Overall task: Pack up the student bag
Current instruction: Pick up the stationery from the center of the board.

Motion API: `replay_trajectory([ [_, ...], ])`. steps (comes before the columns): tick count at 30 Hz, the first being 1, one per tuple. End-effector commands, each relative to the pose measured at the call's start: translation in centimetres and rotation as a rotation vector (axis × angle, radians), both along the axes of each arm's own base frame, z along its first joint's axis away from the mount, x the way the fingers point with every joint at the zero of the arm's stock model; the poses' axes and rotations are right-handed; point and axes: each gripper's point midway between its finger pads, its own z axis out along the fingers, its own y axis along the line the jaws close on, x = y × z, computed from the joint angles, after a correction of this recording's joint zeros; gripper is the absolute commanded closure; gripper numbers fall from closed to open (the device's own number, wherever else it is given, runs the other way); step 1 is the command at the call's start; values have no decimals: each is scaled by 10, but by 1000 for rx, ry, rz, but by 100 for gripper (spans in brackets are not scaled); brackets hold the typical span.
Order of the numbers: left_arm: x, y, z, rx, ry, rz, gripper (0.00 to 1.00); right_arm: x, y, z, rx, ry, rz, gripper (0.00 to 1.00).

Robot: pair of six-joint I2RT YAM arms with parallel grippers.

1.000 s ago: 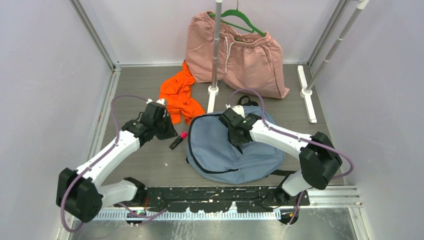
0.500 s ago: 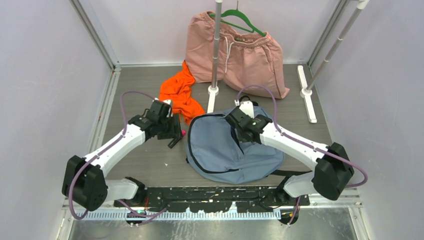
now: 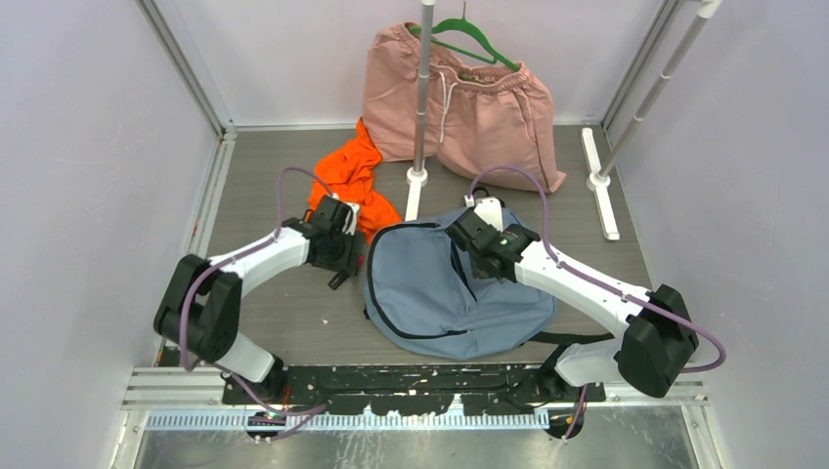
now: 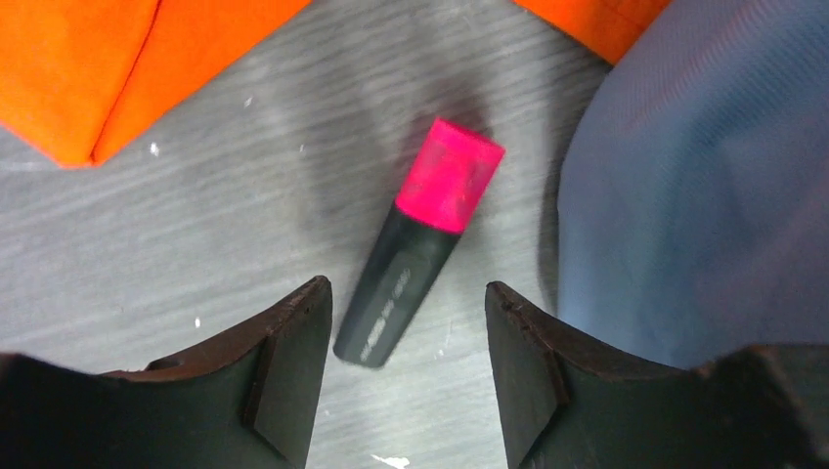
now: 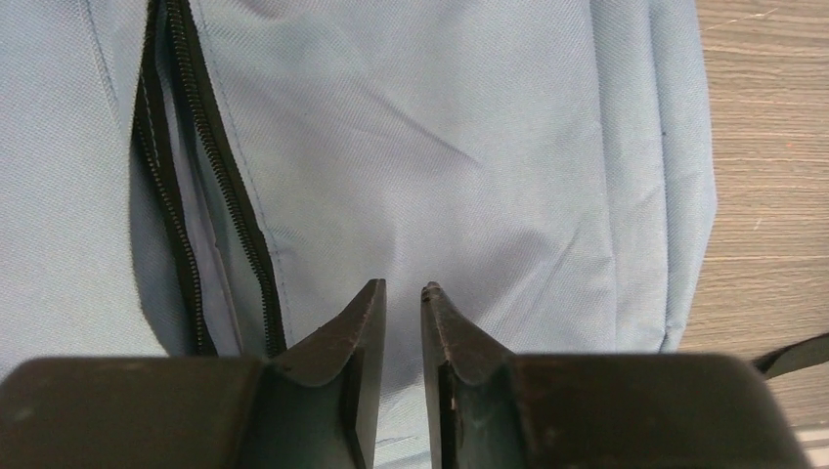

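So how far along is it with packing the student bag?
Done: the student bag has its zipper parted; nothing is visibly packed. In hand: the left pincer hangs open astride a pink-capped highlighter lying on the table, not gripping it; the right pincer, barely parted, hovers over the bag. Left: grasp the highlighter and put it in.
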Motion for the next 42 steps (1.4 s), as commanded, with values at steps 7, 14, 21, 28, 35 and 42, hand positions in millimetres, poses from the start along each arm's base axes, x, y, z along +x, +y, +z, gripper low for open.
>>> replay_trajectory([
  [7,34,-2,-40,177,114,-138,48,7,12,13,73,-34,11,72],
  [14,36,-4,-37,151,95,-78,90,6,15,7,58,-3,30,50],
  [21,29,-4,-5,91,44,-25,100,3,36,-9,73,105,127,29],
  [28,25,-7,38,1,-66,0,100,-2,59,-11,161,151,214,20],
  [35,30,-19,110,-135,-212,18,100,1,36,-34,11,191,125,24],
  [42,23,-54,178,-384,-280,-44,100,-1,9,-44,-84,178,30,47],
])
